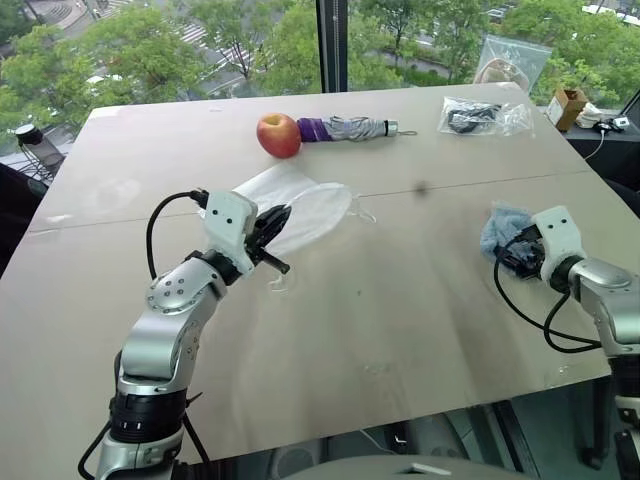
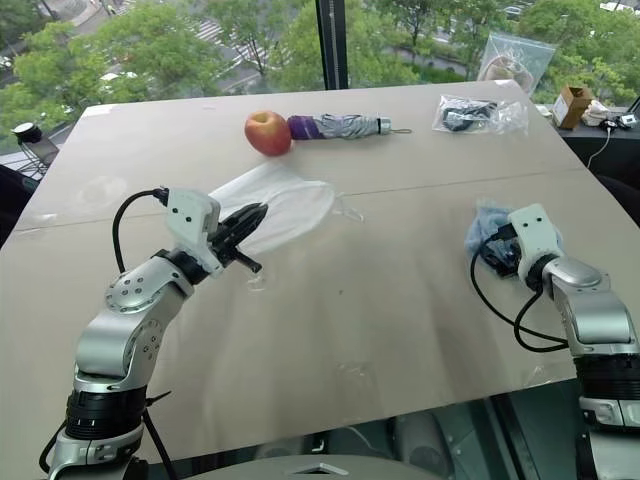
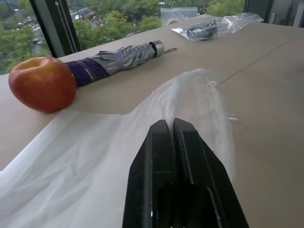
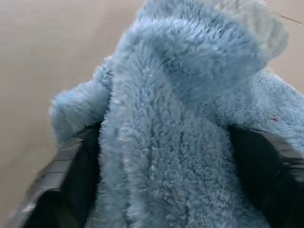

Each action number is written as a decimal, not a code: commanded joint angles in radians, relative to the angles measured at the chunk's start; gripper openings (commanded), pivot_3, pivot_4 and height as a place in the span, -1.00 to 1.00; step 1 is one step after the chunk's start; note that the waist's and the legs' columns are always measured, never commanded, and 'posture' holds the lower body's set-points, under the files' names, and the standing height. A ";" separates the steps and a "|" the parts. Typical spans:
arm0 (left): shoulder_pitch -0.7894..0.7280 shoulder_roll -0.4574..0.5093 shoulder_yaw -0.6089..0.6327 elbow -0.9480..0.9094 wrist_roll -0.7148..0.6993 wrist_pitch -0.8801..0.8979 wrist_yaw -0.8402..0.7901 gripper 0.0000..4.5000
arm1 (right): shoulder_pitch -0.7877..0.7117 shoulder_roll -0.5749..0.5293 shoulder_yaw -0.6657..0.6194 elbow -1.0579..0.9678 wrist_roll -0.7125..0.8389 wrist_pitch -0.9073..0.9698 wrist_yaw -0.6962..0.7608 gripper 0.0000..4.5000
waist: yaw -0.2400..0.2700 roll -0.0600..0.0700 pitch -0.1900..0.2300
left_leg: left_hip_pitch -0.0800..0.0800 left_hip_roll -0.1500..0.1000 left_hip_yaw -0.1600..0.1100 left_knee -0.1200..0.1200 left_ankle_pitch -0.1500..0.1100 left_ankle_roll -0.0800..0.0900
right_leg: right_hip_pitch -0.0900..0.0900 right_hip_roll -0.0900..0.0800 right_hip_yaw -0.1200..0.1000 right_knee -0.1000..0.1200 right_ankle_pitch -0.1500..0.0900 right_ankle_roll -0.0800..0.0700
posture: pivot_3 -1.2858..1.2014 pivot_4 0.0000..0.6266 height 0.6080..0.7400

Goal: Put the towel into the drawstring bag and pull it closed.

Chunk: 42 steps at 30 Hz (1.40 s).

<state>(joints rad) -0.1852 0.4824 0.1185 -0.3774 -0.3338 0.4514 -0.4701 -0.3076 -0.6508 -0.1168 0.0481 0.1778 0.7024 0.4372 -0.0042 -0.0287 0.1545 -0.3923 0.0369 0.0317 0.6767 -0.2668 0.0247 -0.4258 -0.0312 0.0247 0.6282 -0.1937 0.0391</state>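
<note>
The drawstring bag is a thin white sheer pouch lying left of the table's middle, just in front of an apple. My left gripper is shut on the bag's near rim and holds that edge lifted, so the mouth arches open toward the right. The light-blue fluffy towel lies bunched on the table near the right edge. My right gripper points down into it with the jaws wide, one finger on each side of the cloth. The towel rests on the table.
A red apple and a folded purple-grey umbrella lie behind the bag. A clear plastic bag with dark contents sits at the back right, another clear bag and a small box beyond it. The table edge runs close to my right arm.
</note>
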 commanded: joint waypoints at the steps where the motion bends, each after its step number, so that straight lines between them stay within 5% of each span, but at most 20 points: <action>1: 0.002 0.005 0.021 -0.029 0.008 -0.022 0.009 -1.00 | 0.001 0.014 -0.047 0.060 -0.003 0.137 -0.060 0.06 | 0.004 -0.001 0.000 | 0.000 0.000 0.000 0.000 0.000 0.000 | 0.001 0.000 0.000 -0.001 0.000 0.000 | 0.03 -0.52 1.00; 5: 0.001 0.008 0.024 -0.029 0.006 -0.023 0.011 -1.00 | -0.008 0.026 -0.048 0.053 0.004 0.165 -0.059 -0.80 | 0.013 -0.002 -0.001 | 0.002 0.000 -0.001 0.000 0.000 0.000 | 0.004 0.000 0.000 -0.002 0.000 0.000 | 0.03 -0.52 1.00; 7: 0.000 0.008 0.023 -0.028 0.005 -0.023 0.011 -1.00 | -0.010 0.034 -0.048 0.040 0.018 0.168 -0.043 -0.99 | 0.015 -0.003 -0.002 | 0.002 0.000 -0.002 0.000 0.000 0.000 | 0.004 0.000 -0.001 -0.002 0.000 0.000 | 0.03 -0.52 1.00; 15: -0.022 0.007 0.007 -0.025 -0.010 -0.016 -0.007 -1.00 | -0.080 0.158 -0.074 -0.264 0.323 0.211 0.160 -0.99 | -0.015 0.000 0.000 | 0.002 0.002 -0.004 -0.001 0.000 0.000 | 0.003 0.003 -0.001 -0.001 0.000 0.000 | 0.03 -0.52 1.00; 21: -0.044 -0.002 -0.007 -0.034 -0.042 0.008 -0.030 -1.00 | -0.211 0.325 -0.035 -0.413 0.471 0.279 0.089 -0.99 | -0.012 0.005 0.003 | 0.002 0.002 -0.008 -0.003 0.000 0.000 | 0.002 0.005 -0.004 0.000 0.002 0.004 | 0.03 -0.52 1.00; 26: -0.058 -0.032 -0.017 -0.065 -0.086 0.044 -0.031 -1.00 | -0.241 0.387 0.147 -0.420 0.391 0.223 0.065 -0.99 | -0.004 0.005 0.003 | -0.005 0.002 -0.010 -0.005 0.000 0.000 | -0.003 0.003 -0.008 -0.001 0.002 0.003 | 0.03 -0.52 1.00; 32: -0.079 -0.079 -0.007 -0.089 -0.146 0.098 0.003 -1.00 | -0.214 0.291 0.383 -0.365 0.224 0.092 0.142 -0.99 | -0.007 0.005 0.003 | -0.007 -0.002 -0.009 -0.004 0.000 0.000 | -0.005 -0.002 -0.006 -0.002 0.002 0.004 | 0.03 -0.52 1.00; 42: -0.077 -0.135 -0.063 -0.141 -0.167 0.139 0.038 -1.00 | -0.250 0.323 0.474 -0.295 0.169 0.054 0.208 -0.99 | -0.010 0.005 0.003 | -0.005 0.001 -0.010 -0.004 0.000 0.000 | -0.004 0.003 -0.007 0.000 0.002 0.003 | 0.03 -0.52 1.00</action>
<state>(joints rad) -0.2524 0.3512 0.0592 -0.4635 -0.4882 0.5947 -0.4369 -0.5327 -0.3350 0.3492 -0.2259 0.3507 0.7779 0.6271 -0.0139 -0.0241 0.1572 -0.3976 0.0377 0.0216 0.6724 -0.2667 0.0245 -0.4302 -0.0281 0.0178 0.6284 -0.1914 0.0423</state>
